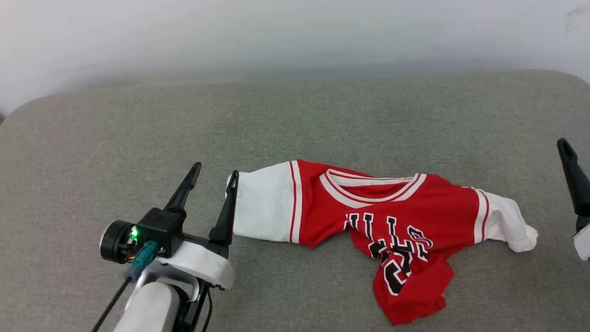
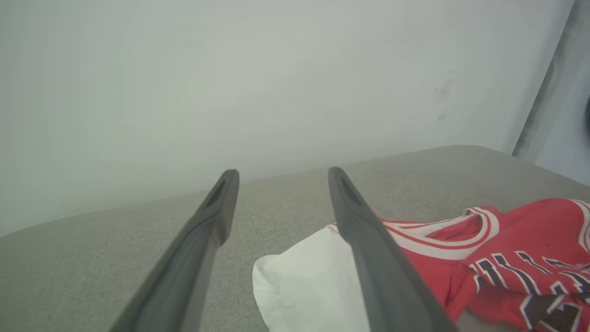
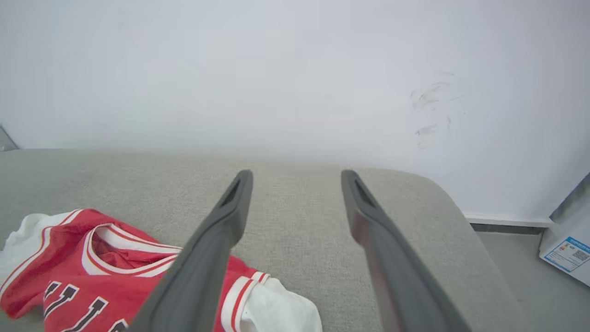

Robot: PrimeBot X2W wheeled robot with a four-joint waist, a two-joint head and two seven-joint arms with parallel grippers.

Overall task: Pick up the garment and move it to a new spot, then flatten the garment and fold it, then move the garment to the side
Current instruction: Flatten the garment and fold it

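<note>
A: Surface: grey fabric-covered worktop with rounded corners, set against a plain white wall. Start nearest.

B: Nearest, lower left of the head view: left claw on its pale forearm, green light lit on the housing. Both dark fingers stand spread and grip nothing, so it is open.

A: Contact with the garment?

B: The garment lies just to the right of it. The claw's inner finger stands at the edge of the white sleeve. Touching or barely apart, I cannot tell. In the left wrist view the sleeve lies under that finger, partly in the gap.

A: How does the garment lie?

B: On the worktop, centre to right, not flat. Sleeves point out to either side and the striped collar faces the wall. The red body is bunched and twisted toward the near edge, the black lettering creased.

A: Right claw?

B: Right claw: fingers wide apart, holding nothing, open. One finger shows at the right edge of the head view, apart from the other white sleeve.

A: Farther back?

B: Bare worktop, then the wall with faint dark scuffs. Past the worktop's right end are grey floor and a box with a blue label.
</note>
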